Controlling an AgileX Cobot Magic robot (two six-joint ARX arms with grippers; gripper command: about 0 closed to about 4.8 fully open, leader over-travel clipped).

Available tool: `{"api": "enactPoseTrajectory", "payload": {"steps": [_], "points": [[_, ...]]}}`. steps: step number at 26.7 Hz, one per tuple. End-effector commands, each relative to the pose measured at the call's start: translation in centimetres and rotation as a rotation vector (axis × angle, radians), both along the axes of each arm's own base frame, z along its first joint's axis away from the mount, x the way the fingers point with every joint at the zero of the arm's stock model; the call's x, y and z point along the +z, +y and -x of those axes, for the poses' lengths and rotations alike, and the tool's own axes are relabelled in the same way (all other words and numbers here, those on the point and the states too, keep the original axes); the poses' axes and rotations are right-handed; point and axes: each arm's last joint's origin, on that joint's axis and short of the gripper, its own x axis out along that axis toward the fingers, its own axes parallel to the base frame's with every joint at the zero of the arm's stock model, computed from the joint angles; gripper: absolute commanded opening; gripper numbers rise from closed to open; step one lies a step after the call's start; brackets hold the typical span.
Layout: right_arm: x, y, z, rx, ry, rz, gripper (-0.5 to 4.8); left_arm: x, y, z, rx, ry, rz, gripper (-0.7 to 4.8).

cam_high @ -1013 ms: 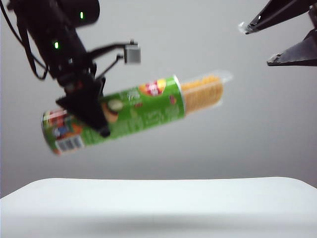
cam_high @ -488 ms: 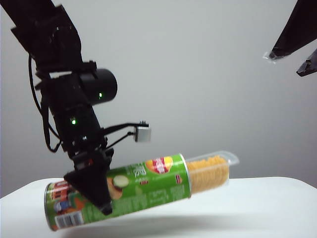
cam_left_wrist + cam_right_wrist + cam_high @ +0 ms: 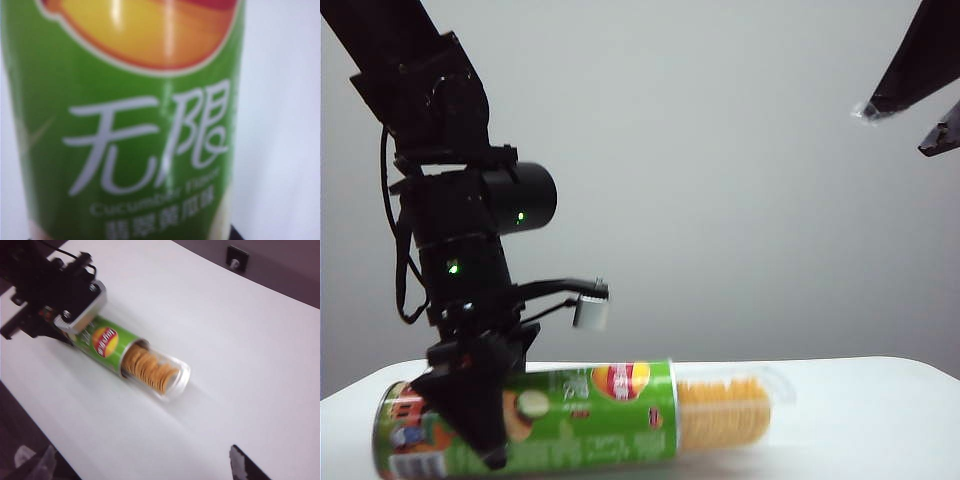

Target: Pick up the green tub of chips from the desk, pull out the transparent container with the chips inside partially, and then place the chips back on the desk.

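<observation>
Exterior view: the desk (image 3: 840, 400), a wide white tabletop, fills the lower part of the scene, and the green tub of chips (image 3: 575, 415) lies on its side along it at the left, level, its barcode end to the left and its open mouth to the right. The left arm (image 3: 450, 200) comes down from the upper left, and the left gripper (image 3: 470, 415) straddles the tub near its barcode end, one dark finger (image 3: 480, 425) lying across the near face of the can; whether the fingers press the can or stand just off it cannot be told. The transparent container (image 3: 760, 395) sticks partway out of the tub's mouth to the right, with the chips (image 3: 720, 415) stacked inside it as a ridged orange-yellow row. The right gripper (image 3: 910, 125) hangs high at the upper right, well apart from the tub, its fingers spread with nothing between them. In the left wrist view the can's green label with white characters fills nearly everything.
</observation>
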Motion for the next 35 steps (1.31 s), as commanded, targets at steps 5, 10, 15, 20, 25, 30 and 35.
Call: {"api": "enactPoseTrajectory", "payload": {"steps": [5,10,15,20,25,30,35], "points": [[0.1,0.1,0.0,0.011,-0.004,-0.015,4.79,-3.1,0.0,0.4,-0.033,0.108,-0.077,3.50],[0.1,0.1,0.0,0.011,-0.002,-0.015,4.79,-2.9,-0.4,0.2,0.027,0.093,-0.060,4.79],[0.1,0.1,0.0,0.025,0.002,-0.026,4.79,-1.5,-0.7,0.2,0.071,0.050,-0.032,4.79],[0.1,0.1,-0.1,0.028,-0.003,-0.030,4.79,1.7,-0.9,0.7,0.065,-0.052,-0.039,4.79],[0.2,0.2,-0.1,0.045,-0.016,-0.048,4.79,4.3,-0.4,1.9,0.097,-0.037,-0.046,4.79],[0.2,0.2,-0.1,0.045,-0.004,-0.045,4.79,8.9,0.0,4.3,0.175,-0.073,-0.017,4.79],[-0.5,0.0,0.6,0.042,0.098,-0.022,4.79,14.6,2.6,8.0,0.306,-0.157,-0.009,4.79]]}}
